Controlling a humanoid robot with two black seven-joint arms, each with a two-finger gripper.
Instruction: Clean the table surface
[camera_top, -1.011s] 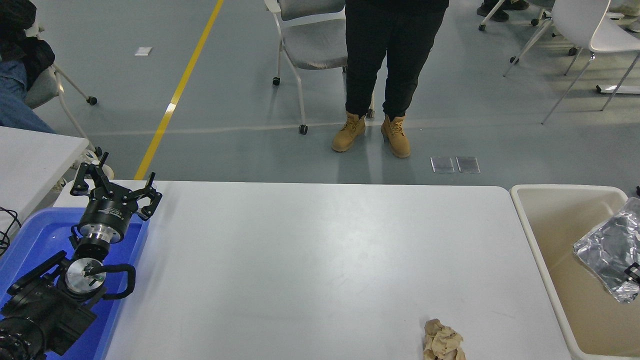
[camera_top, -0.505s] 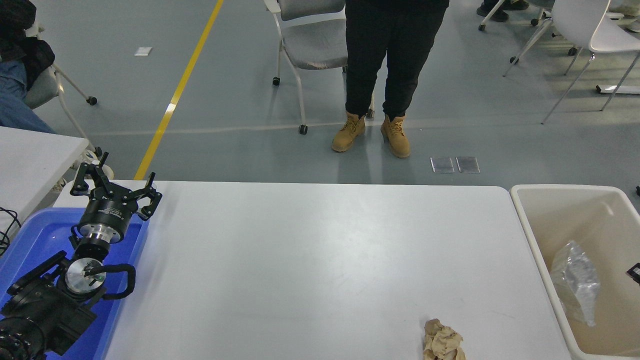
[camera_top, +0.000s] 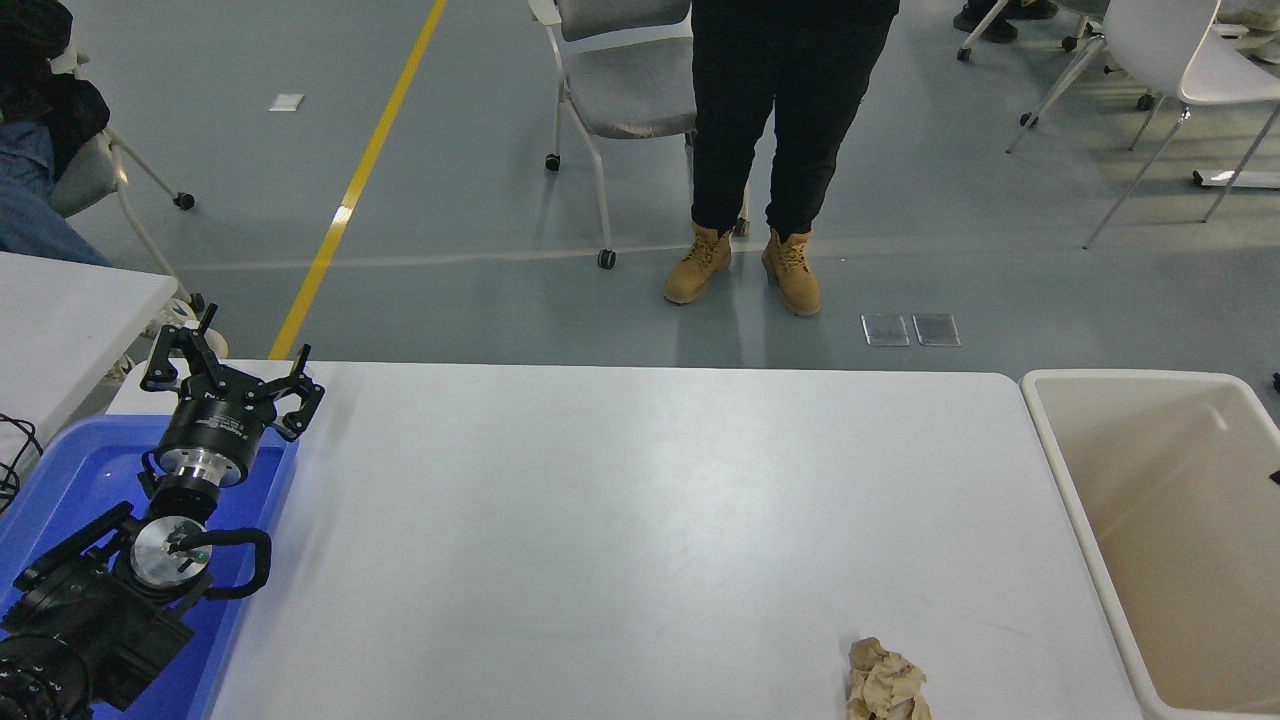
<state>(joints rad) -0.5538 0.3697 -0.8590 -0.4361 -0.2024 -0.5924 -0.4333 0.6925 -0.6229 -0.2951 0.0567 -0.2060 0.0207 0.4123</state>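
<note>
- Left gripper (camera_top: 232, 376) parked over the blue tray (camera_top: 60, 480) at the near-left corner, fingers spread apart, nothing between them.
- Right gripper out of the picture; only a dark sliver at the right edge, too small to tell what it is.
- Table surface (camera_top: 620, 520) stretching to the right of the left gripper, mostly bare.
- One crumpled brown paper wad (camera_top: 886, 685) lying on it, well to the right of the left gripper and nearer the robot, close to the near edge.
- Beige tub (camera_top: 1070, 500) just beyond the table's right end, nothing visible inside from here.
- Likely between pickups: one piece of litter left to clear.
- Next move probably calls for reaching down over the wad, closing on it, then carrying it rightward over the tub rim.
- Soft, irregular wad; calls for a centred grip.
</note>
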